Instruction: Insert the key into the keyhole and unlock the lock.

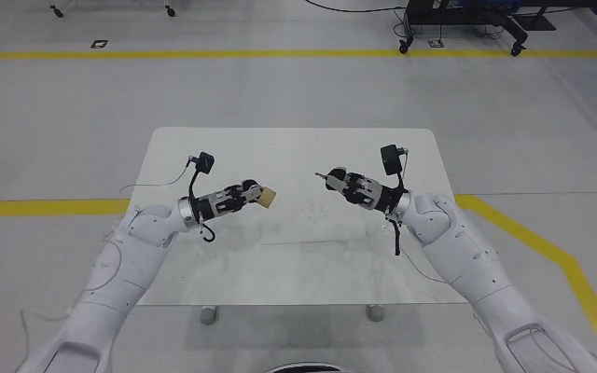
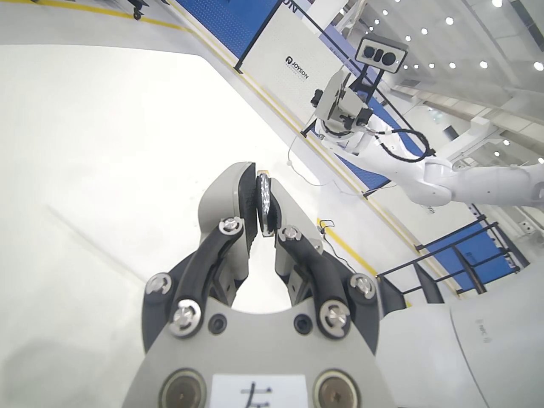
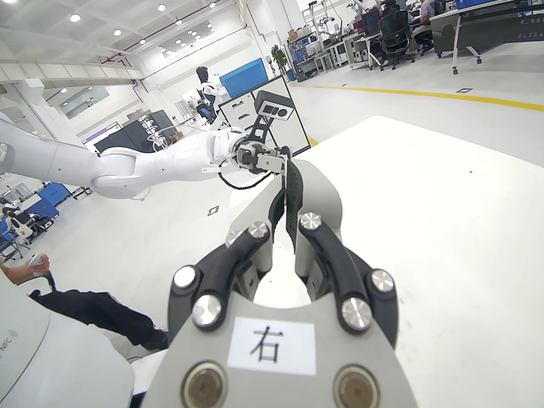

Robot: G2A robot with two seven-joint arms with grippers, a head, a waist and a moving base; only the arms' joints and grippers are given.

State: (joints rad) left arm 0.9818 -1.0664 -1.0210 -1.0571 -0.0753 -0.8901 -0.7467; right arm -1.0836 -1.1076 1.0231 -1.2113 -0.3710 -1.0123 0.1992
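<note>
From above, we see both arms bent inward over the white desk (image 1: 289, 270). The left tool (image 1: 254, 194) grips the brass lock (image 1: 268, 197) over the desk's left half. The right tool (image 1: 333, 176) pinches the key (image 1: 322, 174), whose tip points left toward the lock, with a clear gap between them. At the left wrist, the pads (image 2: 248, 197) clamp the lock (image 2: 263, 203) edge-on. At the right wrist, the fingers (image 3: 293, 188) are closed tight on the thin key (image 3: 287, 164).
</note>
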